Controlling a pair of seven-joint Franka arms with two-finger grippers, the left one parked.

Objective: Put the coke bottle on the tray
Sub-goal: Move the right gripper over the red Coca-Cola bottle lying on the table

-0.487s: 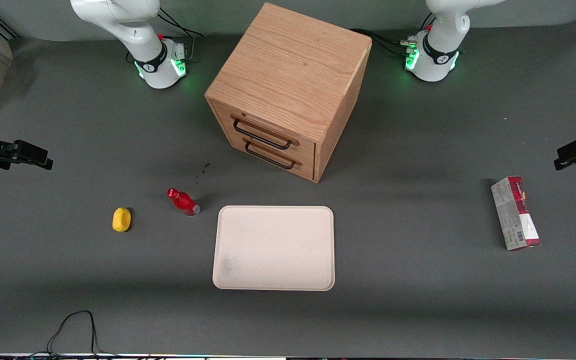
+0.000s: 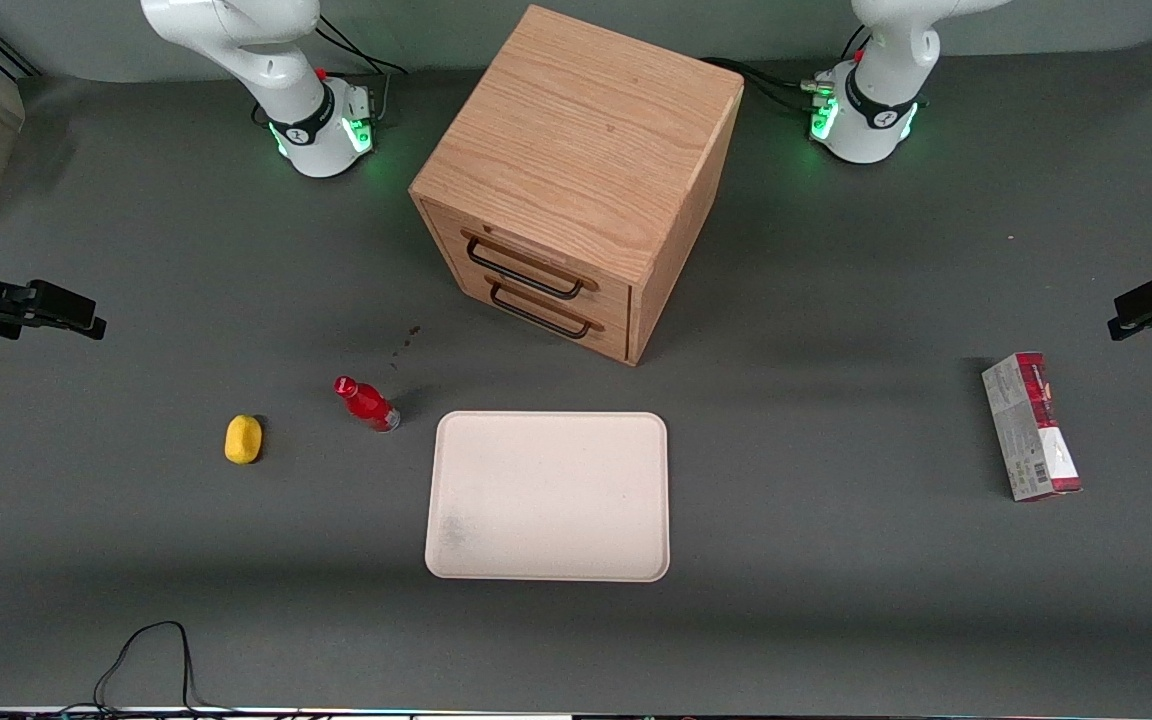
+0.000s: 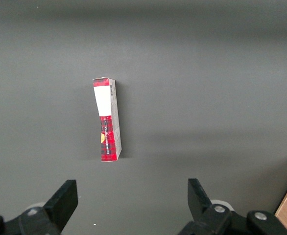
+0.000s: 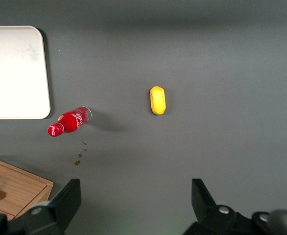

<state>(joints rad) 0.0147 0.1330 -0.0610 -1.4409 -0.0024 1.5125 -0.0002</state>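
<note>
Coke bottle (image 2: 366, 403) lying on its side on the grey table (image 2: 836, 560), just beside the tray's (image 2: 548, 495) corner that is farthest from the front camera and toward the working arm's end, close to it but not touching. Cap red, base clear. Tray flat on the table near the middle, closer to the front camera than the cabinet (image 2: 576, 180), with a faint smudge near one corner and nothing on it. Yellow lump (image 2: 243, 439) on the table beside the bottle, further toward the working arm's end, apart from it. Few small dark spots (image 2: 406, 340) on the table between bottle and cabinet. Cabinet of wood with two drawers, both closed, black handles on the front. Red-and-grey carton (image 2: 1031, 425) lying well apart, toward the parked arm's end of the table. Gripper (image 4: 133, 203) high above the table near the working arm's edge, looking down on bottle (image 4: 68, 122), lump (image 4: 157, 100) and tray corner (image 4: 16, 73); fingers (image 4: 65, 198) wide apart, nothing between them, touching nothing.
</note>
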